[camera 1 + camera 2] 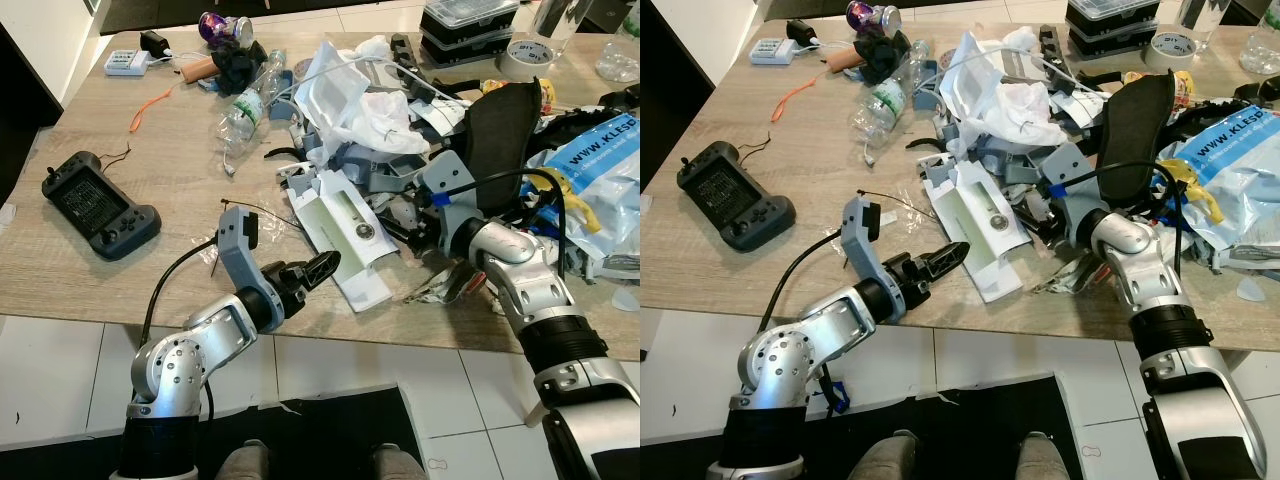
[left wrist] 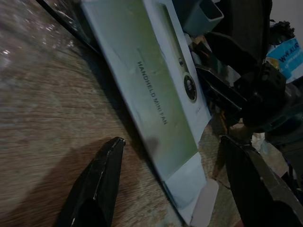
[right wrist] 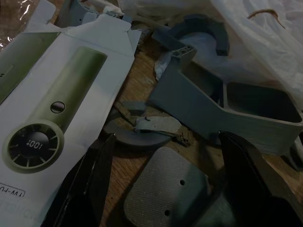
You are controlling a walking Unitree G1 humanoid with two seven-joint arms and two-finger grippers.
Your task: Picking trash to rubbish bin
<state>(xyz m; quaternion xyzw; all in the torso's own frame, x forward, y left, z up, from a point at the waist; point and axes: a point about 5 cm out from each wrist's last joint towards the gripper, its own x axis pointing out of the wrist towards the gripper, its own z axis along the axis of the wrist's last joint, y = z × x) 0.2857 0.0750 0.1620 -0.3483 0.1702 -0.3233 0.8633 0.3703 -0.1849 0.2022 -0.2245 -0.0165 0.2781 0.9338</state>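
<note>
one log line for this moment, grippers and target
left gripper: open, at fan box near end | right gripper: open, over grey plastic scraps | nothing held

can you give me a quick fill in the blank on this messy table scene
1. The left pincer hovers, fingers ____, at the near end of the white fan box.
2. The box's printed words read HANDHELD MINI ____.
3. The black game controller lies on the robot's ____ side of the wooden table.
4. The right pincer is over ____ plastic parts.

Missing words: open; FAN; left; grey
</note>
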